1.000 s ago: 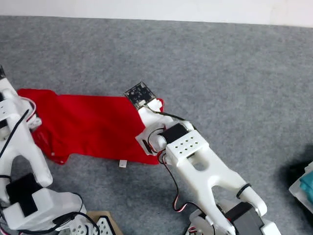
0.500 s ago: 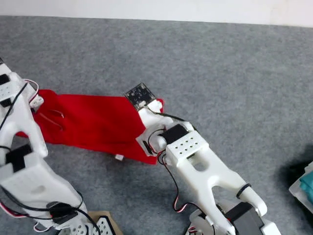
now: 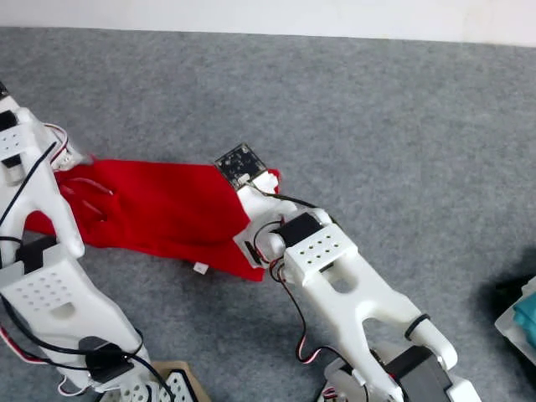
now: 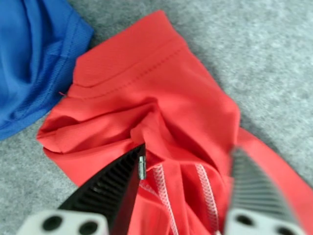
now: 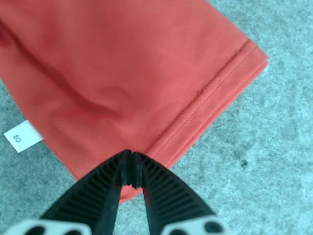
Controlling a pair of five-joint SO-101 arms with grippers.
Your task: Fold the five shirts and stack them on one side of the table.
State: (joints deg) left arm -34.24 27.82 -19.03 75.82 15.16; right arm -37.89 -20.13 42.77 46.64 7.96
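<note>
A red shirt [image 3: 167, 213] lies stretched across the left half of the grey table. My left gripper [image 3: 71, 172] is at its left end. In the left wrist view its fingers [image 4: 122, 186] stand apart, open, with bunched red shirt [image 4: 156, 88] and white seam stitching between them. My right gripper [image 3: 251, 251] is at the near right corner of the shirt. In the right wrist view this gripper [image 5: 132, 166] is shut on the hem of the red shirt [image 5: 122, 63], close to a white label [image 5: 22, 136]. A blue shirt [image 4: 29, 58] lies just beyond the red sleeve.
A teal item [image 3: 526, 314] sits at the right edge of the table next to something dark. A tan board [image 3: 180, 377] lies near the left arm's base. Bare grey table [image 3: 377, 109] spreads over the far and right parts.
The left gripper has moved away from the near edge and toward the centre, and has opened at the shirt's left end. The right arm has held still on the hem.
</note>
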